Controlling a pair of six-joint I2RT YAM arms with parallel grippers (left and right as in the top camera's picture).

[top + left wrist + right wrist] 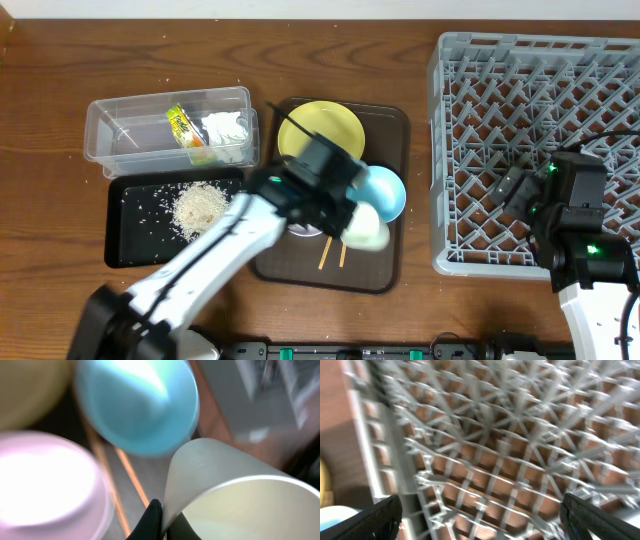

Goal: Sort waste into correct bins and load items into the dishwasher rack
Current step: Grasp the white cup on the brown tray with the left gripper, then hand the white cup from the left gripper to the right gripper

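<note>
Two fingers of left gripper (162, 516) pinched on rim of pale cup (240, 505). Cup tilted, just beside light blue bowl (137, 405), over brown serving tray (385, 270). White bowl (47, 480), chopsticks (325, 256) and yellow plate (320, 128) crowd close. Right gripper (487, 516) spread wide, empty, above dishwasher rack (485, 435), well apart from cup.

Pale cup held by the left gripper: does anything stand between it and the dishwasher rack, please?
Nothing visible lies between the pale cup and the dishwasher rack; the light blue bowl sits beside it, and the right gripper hovers over the rack.
</note>
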